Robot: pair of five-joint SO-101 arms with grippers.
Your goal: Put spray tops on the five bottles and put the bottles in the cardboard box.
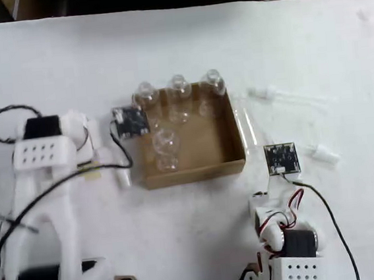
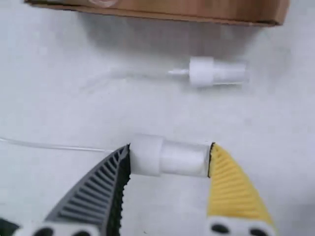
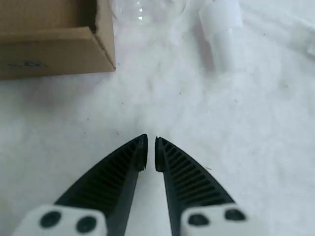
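Observation:
My left gripper (image 2: 170, 156) is shut on a white spray top (image 2: 147, 156), held by its two ends low over the table, its thin tube trailing off to one side. A second spray top (image 2: 216, 73) lies between it and the cardboard box (image 2: 162, 12). In the high view the left gripper (image 1: 89, 168) is left of the box (image 1: 206, 171). Three clear bottles (image 1: 179, 88) stand along the box's back edge and one bottle (image 1: 166, 145) stands inside. My right gripper (image 3: 150, 147) is shut on nothing, in front of the box's right corner (image 3: 101, 49).
A clear bottle (image 3: 147, 10) lies beside the box's right wall, with a spray top (image 3: 224, 29) near it. Loose spray tops (image 1: 265, 94) (image 1: 324, 153) lie right of the box and another (image 1: 122, 177) lies left of it. Cables trail from both arms.

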